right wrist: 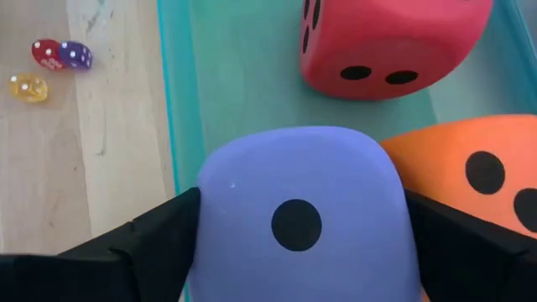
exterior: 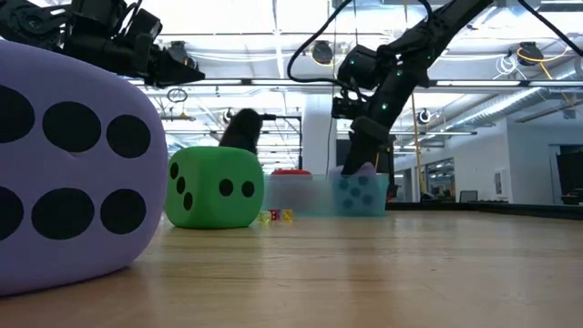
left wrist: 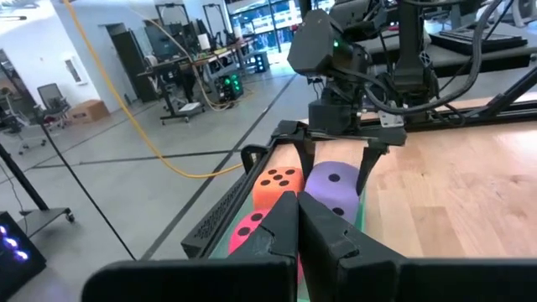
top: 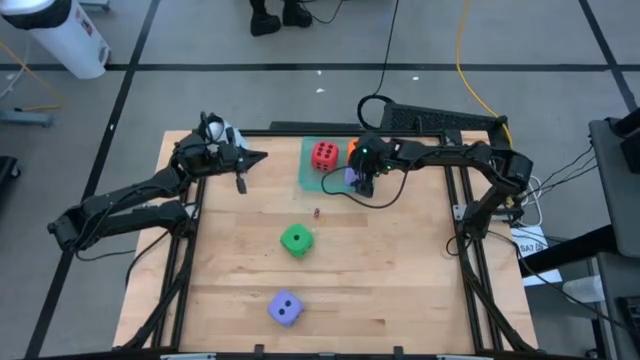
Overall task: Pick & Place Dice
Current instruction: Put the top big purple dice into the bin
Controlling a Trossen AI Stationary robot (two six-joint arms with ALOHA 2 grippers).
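Dice fill the green tray (right wrist: 180, 126): red die (right wrist: 390, 42), orange die (right wrist: 478, 180), and between the right tool's (right wrist: 298, 231) spread fingers, a purple die (right wrist: 298, 218).

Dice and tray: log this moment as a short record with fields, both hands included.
tray: translucent green, at the table's far edge
dice in tray: red die, orange die, purple die
dice on bare table: green die, second purple die
tiny dice: three, on the wood beside the tray
right hand: over the tray, fingers either side of the purple die; grip or release cannot be told
left hand: shut, empty, raised left of the tray
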